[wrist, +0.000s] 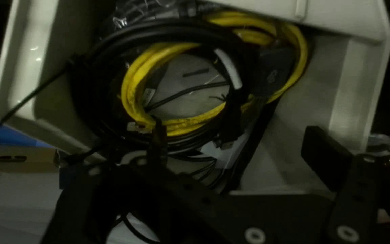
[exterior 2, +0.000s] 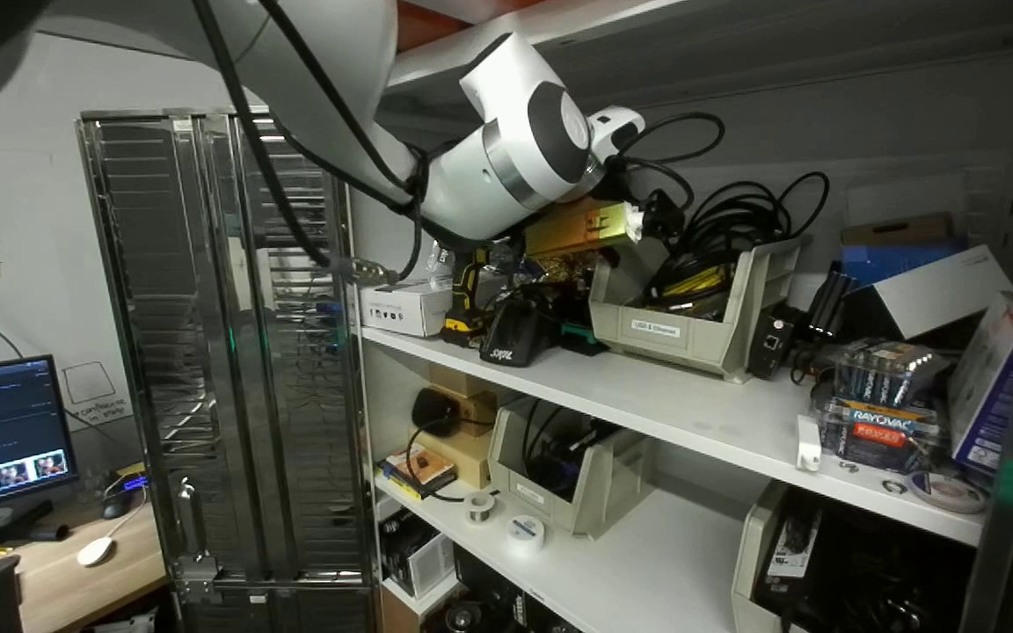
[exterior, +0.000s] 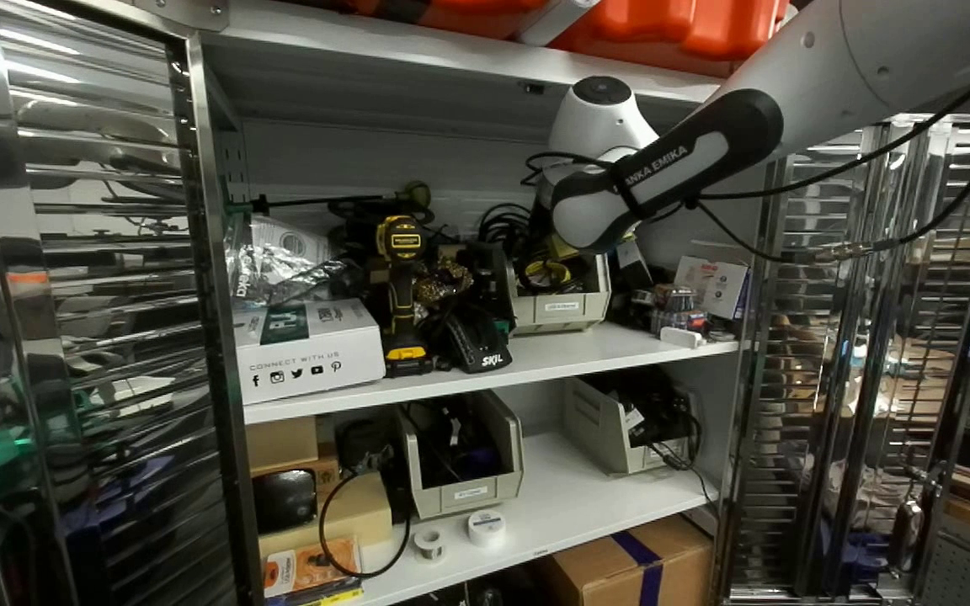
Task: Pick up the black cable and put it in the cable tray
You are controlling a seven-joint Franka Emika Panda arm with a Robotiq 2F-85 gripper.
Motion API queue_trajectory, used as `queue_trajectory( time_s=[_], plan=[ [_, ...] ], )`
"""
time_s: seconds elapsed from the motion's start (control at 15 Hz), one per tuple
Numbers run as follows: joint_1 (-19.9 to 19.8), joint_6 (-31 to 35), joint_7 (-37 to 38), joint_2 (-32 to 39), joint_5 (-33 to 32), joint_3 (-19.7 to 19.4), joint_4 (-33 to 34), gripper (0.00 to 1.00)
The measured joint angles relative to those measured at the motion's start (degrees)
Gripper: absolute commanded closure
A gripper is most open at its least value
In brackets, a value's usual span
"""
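Black cable (wrist: 168, 31): we see it coiled in the cable tray (exterior 2: 695, 345) with yellow cable (wrist: 131, 83) | cable tray: right of the drill (exterior: 402, 286) in both exterior views | end effector (wrist: 237, 139): wide, near the cable tray

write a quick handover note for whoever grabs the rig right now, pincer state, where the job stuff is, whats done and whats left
The pincer is open over the tray; nothing shows clamped in it.
The tray stands on the shelf with the drill.
The cable: can't tell which black cord is meant. A black coil is in the tray with yellow cable.
Done: pincer at the tray; a finished drop can't be confirmed.
Left: check whether that coil is the right one. If so, probably just lift clear; if not, find the cable and bring it here.
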Motion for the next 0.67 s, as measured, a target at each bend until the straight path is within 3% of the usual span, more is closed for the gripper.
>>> queue_trajectory(
  time_s=[0.47, 0.67],
  plan=[
    [-0.1, -0.5, -3.1, -14.0, 0.5, 2.9, -21.2, 0.00],
    [-1.2, -6.8, -6.1, -20.9, 1.9, 4.7, -29.1, 0.00]
  ],
)
